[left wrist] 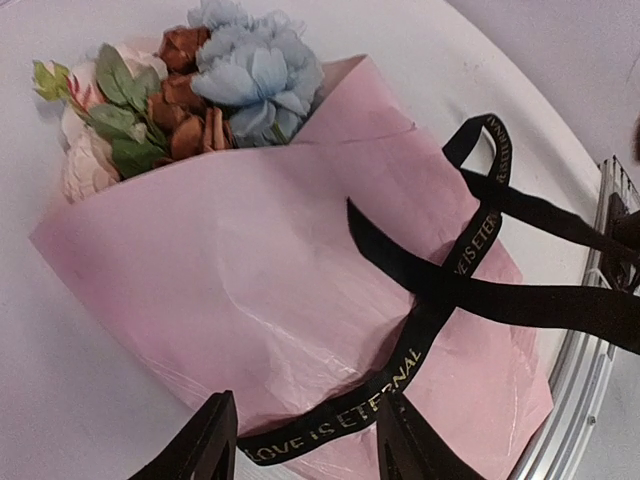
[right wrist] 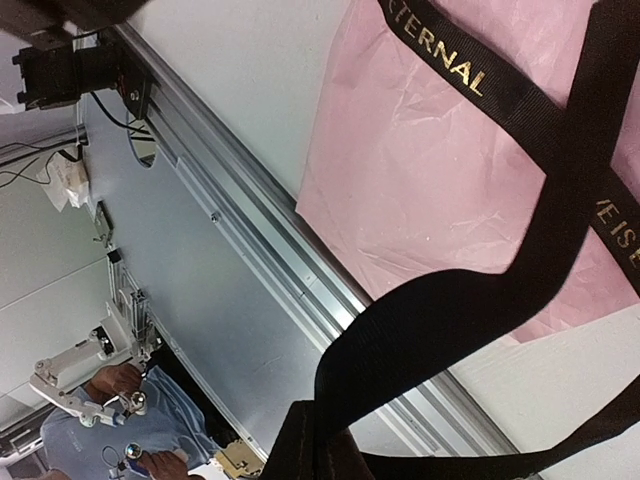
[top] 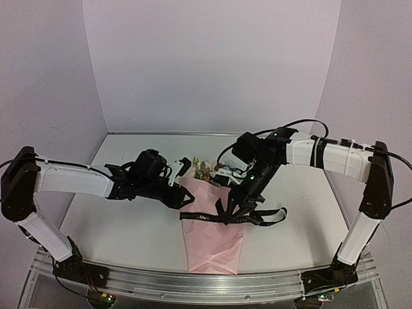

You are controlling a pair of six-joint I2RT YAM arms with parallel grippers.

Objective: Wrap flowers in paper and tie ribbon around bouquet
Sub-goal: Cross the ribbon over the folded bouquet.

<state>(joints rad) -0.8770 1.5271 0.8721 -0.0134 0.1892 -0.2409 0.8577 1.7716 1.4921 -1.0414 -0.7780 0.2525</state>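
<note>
The bouquet lies in the middle of the table, a cone of pink paper with the flowers at its far end. In the left wrist view, blue, rust and peach flowers poke from the paper. The black ribbon with gold lettering crosses the cone. My left gripper stands open at the cone's left side, the ribbon's lettered end lying between its fingers. My right gripper is shut on the ribbon above the paper.
An aluminium rail runs along the table's near edge, just past the cone's narrow end. White walls close in the back and sides. A person in blue shows beyond the table edge in the right wrist view.
</note>
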